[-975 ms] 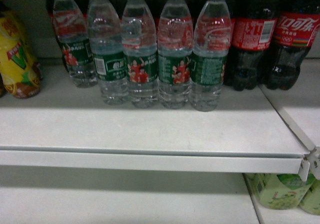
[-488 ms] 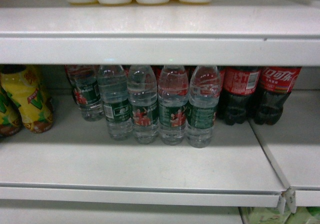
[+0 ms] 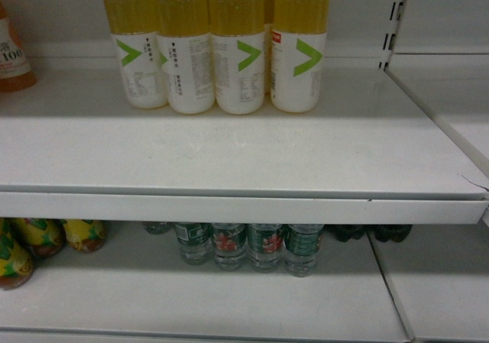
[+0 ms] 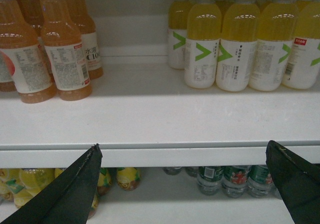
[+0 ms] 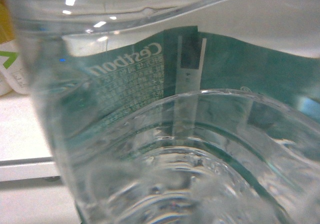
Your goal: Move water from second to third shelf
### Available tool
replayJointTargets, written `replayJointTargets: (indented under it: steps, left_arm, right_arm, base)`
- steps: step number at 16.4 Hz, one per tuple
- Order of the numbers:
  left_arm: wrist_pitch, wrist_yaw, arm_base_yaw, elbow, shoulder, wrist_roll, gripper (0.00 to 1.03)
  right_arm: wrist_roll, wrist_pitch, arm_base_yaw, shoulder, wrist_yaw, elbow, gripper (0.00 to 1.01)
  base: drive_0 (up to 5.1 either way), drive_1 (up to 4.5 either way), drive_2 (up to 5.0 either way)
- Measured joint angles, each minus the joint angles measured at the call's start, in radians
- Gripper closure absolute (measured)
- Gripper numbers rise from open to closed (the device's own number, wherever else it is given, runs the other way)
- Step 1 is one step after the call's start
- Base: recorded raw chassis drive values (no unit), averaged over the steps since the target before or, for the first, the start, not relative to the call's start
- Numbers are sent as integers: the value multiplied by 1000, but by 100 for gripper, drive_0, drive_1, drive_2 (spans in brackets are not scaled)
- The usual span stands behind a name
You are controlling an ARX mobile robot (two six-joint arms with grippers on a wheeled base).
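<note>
A water bottle [image 5: 165,134] fills the right wrist view, green label showing through the clear ribbed plastic; the right claw itself is not in view, so I cannot tell its grip. The left claw [image 4: 190,184] is spread wide at 6 o'clock, empty, before the upper shelf [image 4: 150,119]. Yellow juice bottles [image 3: 229,45] stand at 12 o'clock; more water bottles [image 3: 248,244] sit on the shelf below.

Head & L wrist cams fronting same shelf [image 3: 229,205]; R wrist cam close-up on water [image 5: 165,134].
</note>
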Motion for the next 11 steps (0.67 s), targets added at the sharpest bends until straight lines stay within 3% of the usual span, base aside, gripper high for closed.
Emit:
replayJointTargets:
  steps: [1,11]
  left_arm:
    - [-2,0,0,0,0,0,5]
    - [-3,1,0,0,0,0,5]
  right_arm:
    - [0,-4,0,-1,1,0,61]
    - [0,-7,0,-3,4,-1,61]
  base:
    - [0,0,0]
    - [-477,257,257]
